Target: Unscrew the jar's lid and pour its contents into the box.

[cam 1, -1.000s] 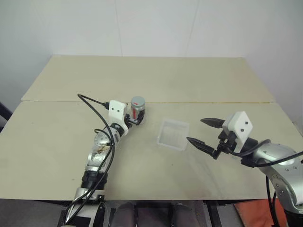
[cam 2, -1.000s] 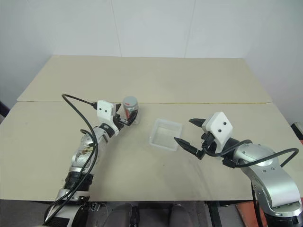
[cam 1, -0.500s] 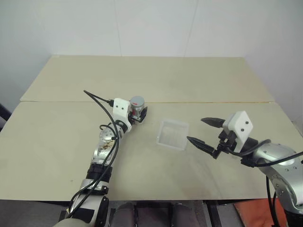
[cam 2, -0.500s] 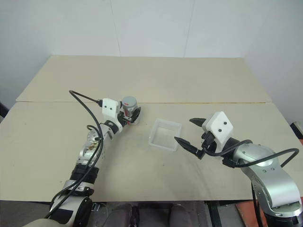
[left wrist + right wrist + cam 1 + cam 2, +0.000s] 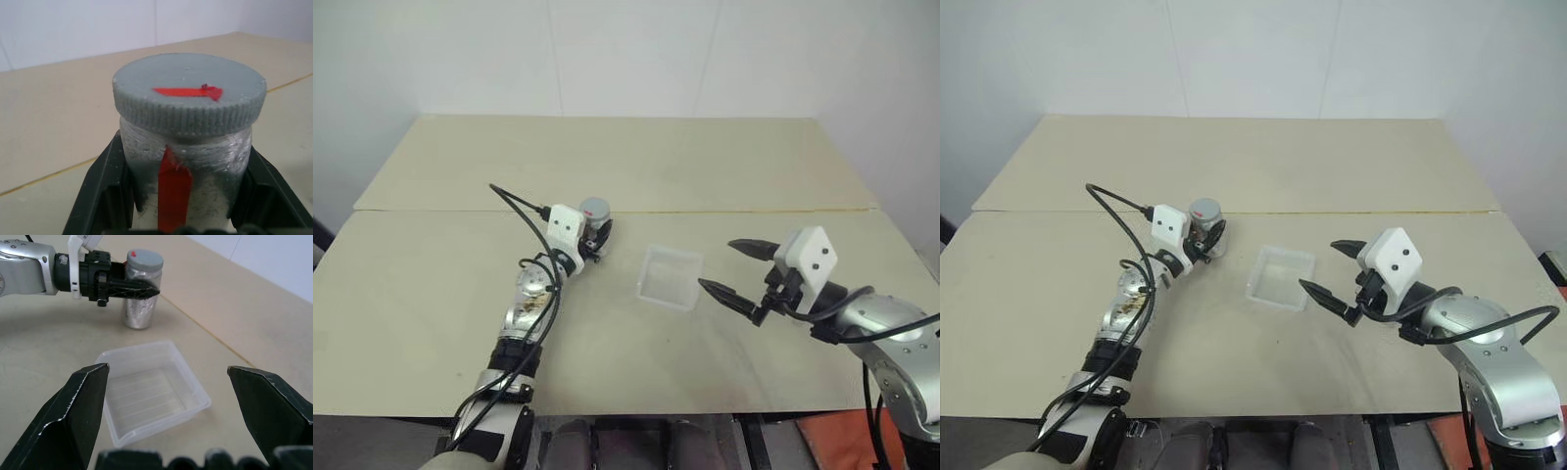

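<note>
The left hand point(image 5: 599, 236) is clenching around the jar point(image 5: 140, 308), its two black fingers point(image 5: 105, 188) pressing flat against opposite sides of the body just under the lid point(image 5: 190, 92). The jar is standing upright on the tabletop point(image 5: 607, 157), a short cylinder with a crinkly, silvery-clear wall and a strip of red tape running down its front. The lid is sitting screwed on top, a round flat grey cap with a finely ribbed edge and a red arrow-shaped mark across its matte face. The jar is resting close to the seam where the two pale beige boards of the tabletop are meeting, to the left of the box point(image 5: 670, 277) and a little farther back. The box is lying near the middle of the tabletop, a shallow clear plastic tray with rounded corners, thin walls and faint ridges along its floor. The right hand point(image 5: 740, 275) is hovering just beside the box on its right, released and gripping nothing, its two pointed black fingers point(image 5: 78, 411) spreading wide apart toward the tray.
</note>
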